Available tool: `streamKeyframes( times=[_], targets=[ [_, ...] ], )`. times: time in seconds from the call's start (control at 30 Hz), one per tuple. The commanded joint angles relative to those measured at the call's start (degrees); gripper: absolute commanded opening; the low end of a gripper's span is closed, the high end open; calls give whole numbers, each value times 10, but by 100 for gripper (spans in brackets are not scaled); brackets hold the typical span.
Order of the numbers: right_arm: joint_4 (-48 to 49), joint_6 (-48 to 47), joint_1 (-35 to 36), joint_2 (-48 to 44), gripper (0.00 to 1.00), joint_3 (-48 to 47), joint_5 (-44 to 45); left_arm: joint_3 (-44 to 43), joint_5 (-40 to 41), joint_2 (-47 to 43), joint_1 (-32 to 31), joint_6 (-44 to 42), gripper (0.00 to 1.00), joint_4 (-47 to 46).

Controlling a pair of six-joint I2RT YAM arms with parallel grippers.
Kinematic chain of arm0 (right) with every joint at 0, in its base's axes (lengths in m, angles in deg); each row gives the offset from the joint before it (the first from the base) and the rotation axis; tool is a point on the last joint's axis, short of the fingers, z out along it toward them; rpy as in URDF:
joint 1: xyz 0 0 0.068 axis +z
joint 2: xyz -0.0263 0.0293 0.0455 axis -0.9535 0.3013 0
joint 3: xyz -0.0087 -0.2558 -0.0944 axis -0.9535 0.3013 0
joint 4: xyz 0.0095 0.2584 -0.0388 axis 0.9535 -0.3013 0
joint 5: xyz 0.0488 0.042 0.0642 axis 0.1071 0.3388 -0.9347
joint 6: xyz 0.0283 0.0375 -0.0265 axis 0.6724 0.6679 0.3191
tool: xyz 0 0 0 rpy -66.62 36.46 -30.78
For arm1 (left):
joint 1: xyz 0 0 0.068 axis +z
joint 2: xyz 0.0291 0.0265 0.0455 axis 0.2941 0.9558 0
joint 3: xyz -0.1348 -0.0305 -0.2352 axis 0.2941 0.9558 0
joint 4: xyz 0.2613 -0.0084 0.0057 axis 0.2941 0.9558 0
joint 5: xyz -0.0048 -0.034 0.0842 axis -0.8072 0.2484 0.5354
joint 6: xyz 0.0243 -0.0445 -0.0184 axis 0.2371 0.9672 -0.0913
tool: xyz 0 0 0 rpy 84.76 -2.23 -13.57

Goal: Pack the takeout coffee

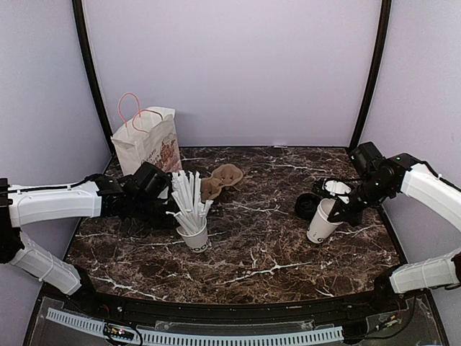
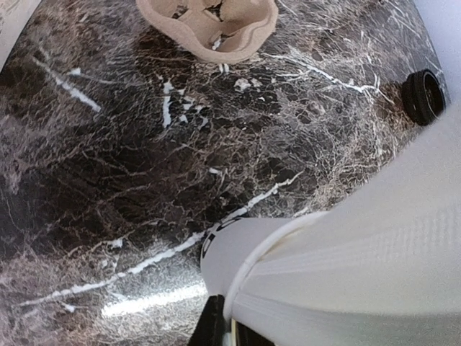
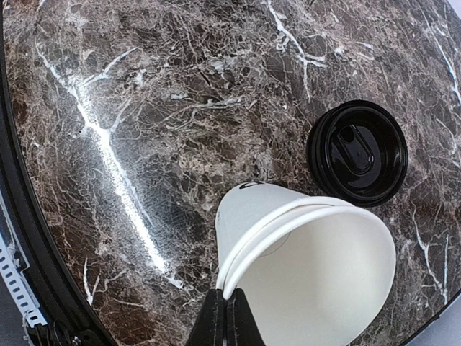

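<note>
White cup point(image 3: 317, 288), marble table point(image 1: 266, 249), lilac walls point(image 1: 230, 72)

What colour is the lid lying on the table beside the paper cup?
Black. The lid shows best in the right wrist view.

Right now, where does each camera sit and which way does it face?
Top external: above and behind the bases, facing down and forward over the table; both arms show.
Left wrist: on the left arm, facing down along the left gripper at the straw cup, with the cup carrier beyond; its fingertips show at the bottom edge.
Right wrist: on the right arm, facing down along the right gripper, shut on the rim of the coffee cup; its fingertips show.
Shared: the black lid appears in all three.
</note>
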Motion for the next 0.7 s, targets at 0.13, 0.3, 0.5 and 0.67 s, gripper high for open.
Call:
streamKeyframes(
  times=[0.13, 0.3, 0.5, 0.67],
  targets=[
    [14, 7, 4, -12, 0, 7, -2, -14, 36, -79, 44, -17, 0, 72],
    [17, 6, 6, -16, 0, 9, 0, -7, 64, -157, 138, -46, 0, 134],
    [20, 7, 8, -12, 0, 9, -4, 18, 64, -203, 283, -73, 0, 161],
    [13, 11, 10, -17, 0, 5, 1, 38, 25, -197, 414, -114, 0, 128]
  ],
)
